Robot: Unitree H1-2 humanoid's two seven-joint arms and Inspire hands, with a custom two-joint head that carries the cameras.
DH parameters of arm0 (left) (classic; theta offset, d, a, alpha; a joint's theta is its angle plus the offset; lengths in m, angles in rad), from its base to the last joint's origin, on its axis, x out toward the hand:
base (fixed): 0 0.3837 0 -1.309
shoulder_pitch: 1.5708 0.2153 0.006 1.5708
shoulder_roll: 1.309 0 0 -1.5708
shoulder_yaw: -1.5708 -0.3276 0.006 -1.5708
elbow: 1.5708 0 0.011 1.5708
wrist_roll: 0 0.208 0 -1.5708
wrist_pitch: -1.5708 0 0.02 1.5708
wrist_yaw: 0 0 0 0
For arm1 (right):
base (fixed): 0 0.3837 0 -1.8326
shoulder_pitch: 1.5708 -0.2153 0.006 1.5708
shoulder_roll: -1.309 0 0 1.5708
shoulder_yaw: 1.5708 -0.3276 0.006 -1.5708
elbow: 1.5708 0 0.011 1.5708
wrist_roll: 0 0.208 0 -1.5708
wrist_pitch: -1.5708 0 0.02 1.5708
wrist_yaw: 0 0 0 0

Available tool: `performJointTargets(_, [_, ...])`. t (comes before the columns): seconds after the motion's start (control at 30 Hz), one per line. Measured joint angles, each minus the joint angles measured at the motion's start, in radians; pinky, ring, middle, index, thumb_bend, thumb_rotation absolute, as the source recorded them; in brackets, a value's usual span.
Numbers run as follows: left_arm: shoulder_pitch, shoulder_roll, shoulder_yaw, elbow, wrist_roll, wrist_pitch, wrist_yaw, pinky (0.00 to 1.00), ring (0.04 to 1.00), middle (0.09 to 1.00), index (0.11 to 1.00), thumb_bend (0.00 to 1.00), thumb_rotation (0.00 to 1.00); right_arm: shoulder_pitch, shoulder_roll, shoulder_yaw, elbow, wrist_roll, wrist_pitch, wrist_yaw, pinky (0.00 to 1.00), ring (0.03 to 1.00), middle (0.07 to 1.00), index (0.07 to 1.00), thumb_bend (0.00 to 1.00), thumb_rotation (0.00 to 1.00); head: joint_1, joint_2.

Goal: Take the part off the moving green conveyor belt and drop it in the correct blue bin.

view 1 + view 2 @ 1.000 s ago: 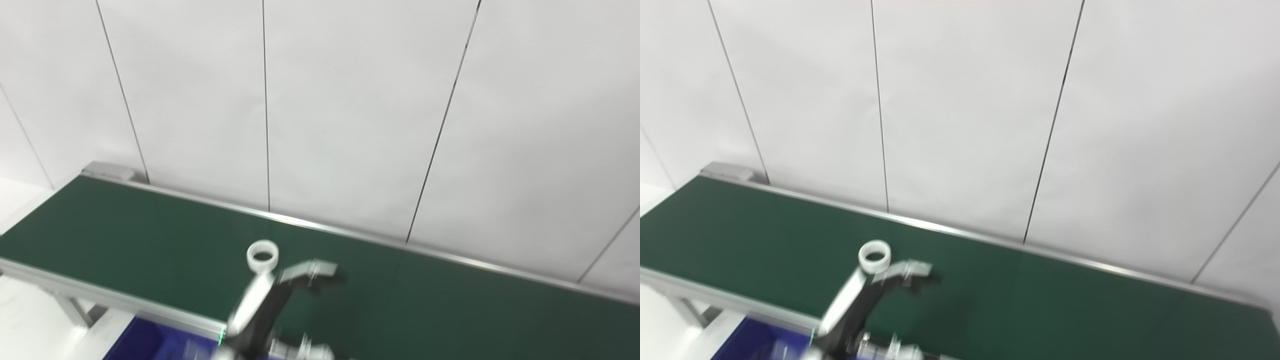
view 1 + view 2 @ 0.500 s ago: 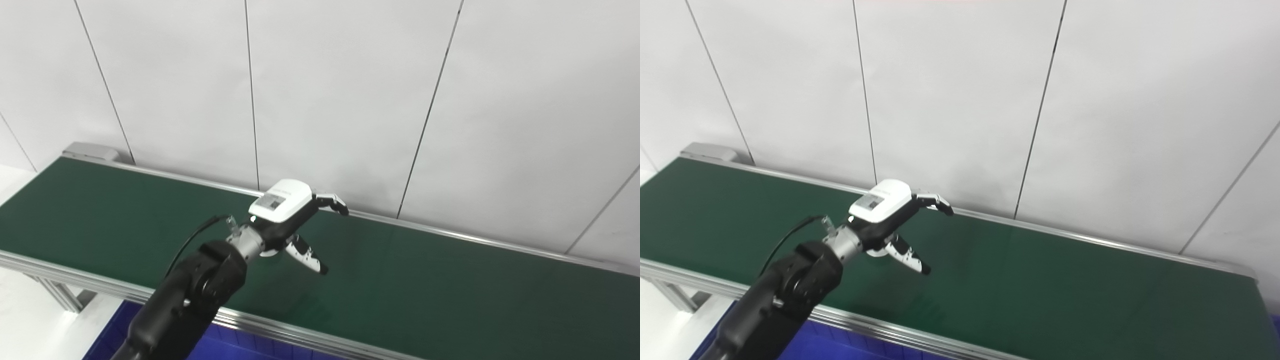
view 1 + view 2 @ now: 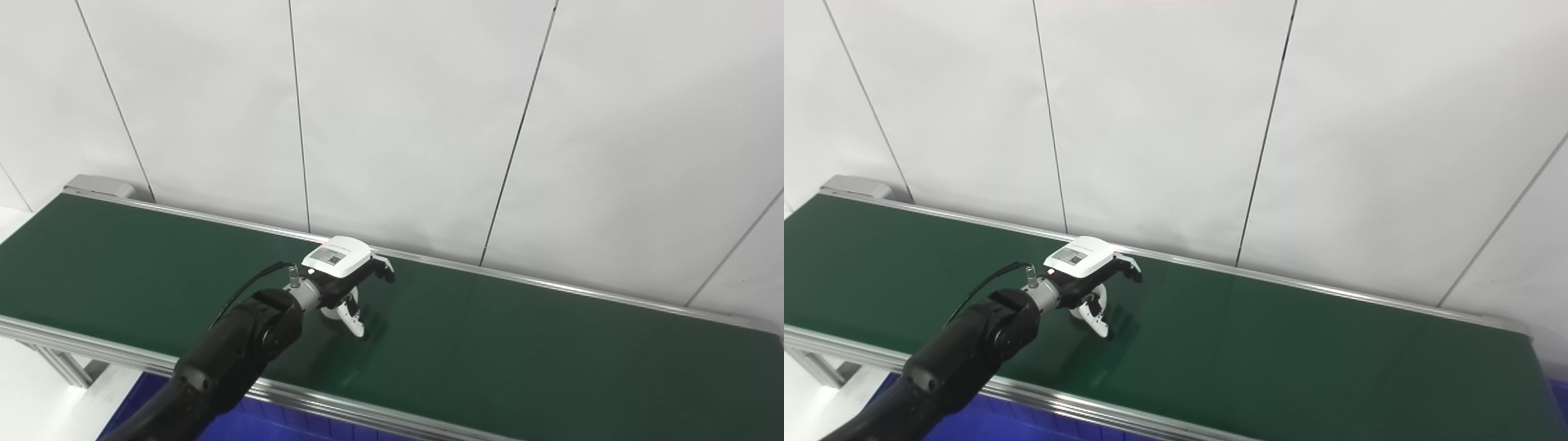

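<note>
Belt (image 3: 551,343): dark green, running left to right below a white panelled wall (image 3: 404,122), edged by metal rails.
Left robot hand (image 3: 346,275): reaches over the belt's middle on a black arm that enters from the lower left; white back uppermost, fingers (image 3: 384,270) curled downward, thumb (image 3: 353,318) angled to the belt.
Grip: fingers and thumb stand around the part with a gap between them; whether they touch it cannot be told.
Part (image 3: 331,313): white ring, mostly hidden beneath the palm, lying on the belt.
Bin (image 3: 269,422): blue, partly visible below the belt's near rail.
</note>
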State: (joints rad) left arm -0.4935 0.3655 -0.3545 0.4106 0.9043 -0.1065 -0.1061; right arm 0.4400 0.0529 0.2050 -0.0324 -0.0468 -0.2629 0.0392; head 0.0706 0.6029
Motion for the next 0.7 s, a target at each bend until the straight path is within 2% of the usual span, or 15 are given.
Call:
performJointTargets(0.07, [-0.011, -0.001, -0.002, 0.029, 0.007, 0.010, 0.030, 0.69, 0.756, 0.733, 0.708, 0.98, 0.14, 0.003, 0.000, 0.001, 0.000, 0.003, 0.000, 0.000, 0.91, 0.949, 1.000, 1.000, 0.75, 0.94, 0.000, 0.000])
performJointTargets(0.23, [-0.026, -0.006, -0.040, 0.076, 0.043, 0.064, 0.039, 0.71, 0.759, 0.739, 0.712, 0.98, 0.12, 0.013, 0.001, 0.006, 0.000, -0.002, 0.000, -0.001, 0.90, 0.942, 1.000, 1.000, 0.75, 0.95, 0.008, -0.002])
performJointTargets(0.37, [-0.044, -0.023, -0.069, 0.149, 0.076, 0.089, 0.120, 0.69, 0.744, 0.728, 0.705, 0.98, 0.12, 0.020, 0.001, 0.008, -0.005, -0.002, 0.000, -0.001, 0.91, 0.939, 1.000, 1.000, 0.75, 0.94, 0.006, -0.003])
performJointTargets(0.5, [-0.076, -0.042, -0.110, 0.201, 0.105, 0.124, 0.185, 0.69, 0.745, 0.735, 0.716, 0.91, 0.12, 0.026, 0.002, 0.011, -0.009, -0.001, 0.000, -0.001, 0.91, 0.930, 1.000, 1.000, 0.78, 0.95, 0.008, -0.003])
performJointTargets(0.57, [-0.102, -0.050, -0.128, 0.232, 0.108, 0.136, 0.183, 0.69, 0.741, 0.733, 0.712, 0.91, 0.12, 0.028, 0.002, 0.013, -0.011, -0.002, 0.001, -0.002, 0.90, 0.924, 1.000, 1.000, 0.78, 0.95, 0.000, -0.002])
performJointTargets(0.63, [-0.125, -0.055, -0.147, 0.250, 0.105, 0.145, 0.152, 0.67, 0.668, 0.673, 0.695, 0.89, 0.12, 0.034, 0.003, 0.014, -0.013, -0.004, 0.002, -0.004, 0.88, 0.915, 1.000, 1.000, 0.79, 0.95, -0.003, 0.001])
performJointTargets(0.67, [-0.138, -0.059, -0.159, 0.262, 0.102, 0.149, 0.125, 0.59, 0.567, 0.588, 0.685, 0.87, 0.13, 0.038, 0.004, 0.015, -0.016, -0.005, 0.004, -0.007, 0.89, 0.915, 1.000, 1.000, 0.79, 0.95, -0.003, 0.002])
performJointTargets(0.7, [-0.156, -0.063, -0.170, 0.276, 0.098, 0.153, 0.094, 0.56, 0.533, 0.558, 0.682, 0.87, 0.13, 0.041, 0.005, 0.016, -0.021, -0.006, 0.006, -0.010, 0.89, 0.916, 1.000, 1.000, 0.79, 0.95, -0.003, 0.003])
